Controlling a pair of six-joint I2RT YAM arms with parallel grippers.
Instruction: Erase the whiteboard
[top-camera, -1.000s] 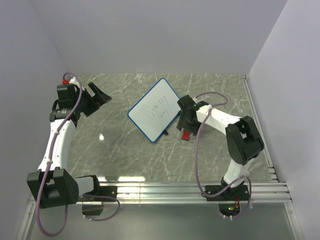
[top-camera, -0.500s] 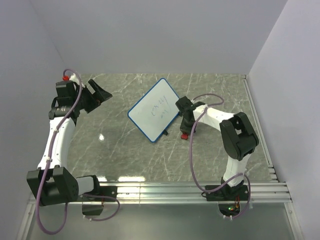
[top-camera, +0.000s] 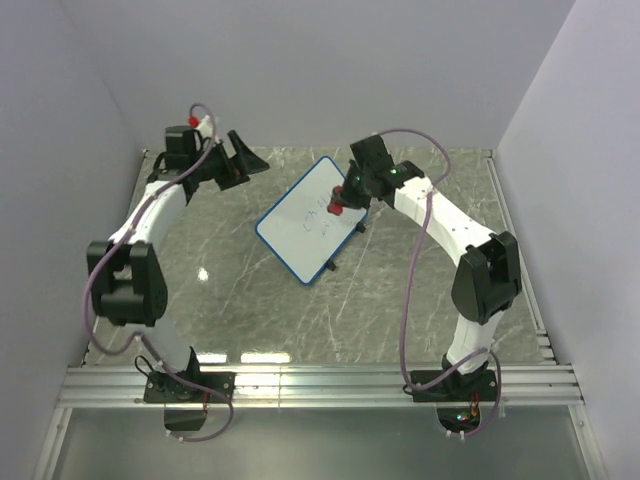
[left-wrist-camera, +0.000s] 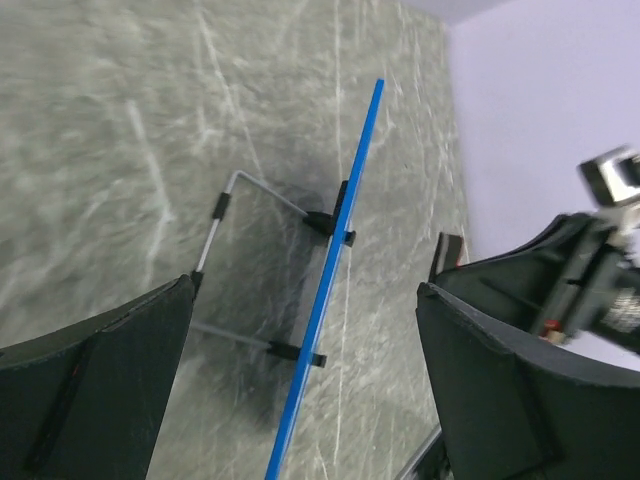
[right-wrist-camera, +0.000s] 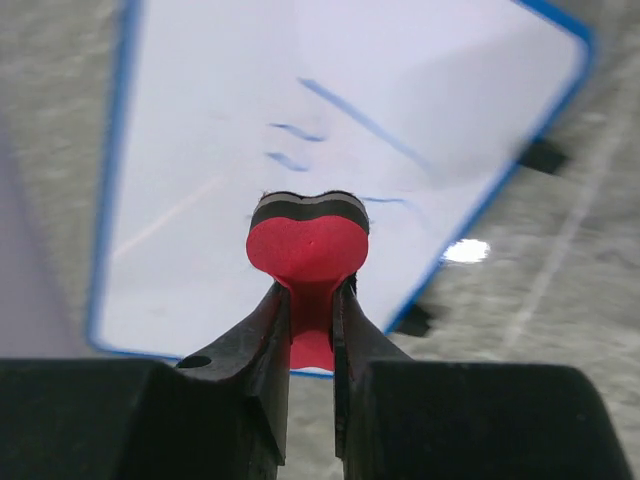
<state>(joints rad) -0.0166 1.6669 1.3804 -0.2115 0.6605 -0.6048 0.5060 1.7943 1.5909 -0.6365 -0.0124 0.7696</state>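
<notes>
1. Top external view: the small white rectangular whiteboard with a thin blue rim (top-camera: 300, 225) stands near the middle of the grey marble-patterned counter (top-camera: 250, 300), leaning back at a tilt, one corner towards the back wall.
2. A few short handwritten strokes sit near the board's centre. They look dark from above and blue in the right wrist view, and no word or letter can be read.
3. The right gripper (top-camera: 342, 203) hangs over the board's upper right part, its fingers pressed onto the narrow waist of a small red bone-shaped eraser with a black felt face (right-wrist-camera: 308, 245).
4. In the right wrist view the felt face points at the writing; whether it touches the board cannot be told.
5. The left gripper (top-camera: 243, 160) is spread wide, holding nothing, just behind the board near the back wall.
6. The left wrist view shows the board edge-on, propped on a thin silver wire stand (left-wrist-camera: 225, 195) joined to it by small black clips.
</notes>
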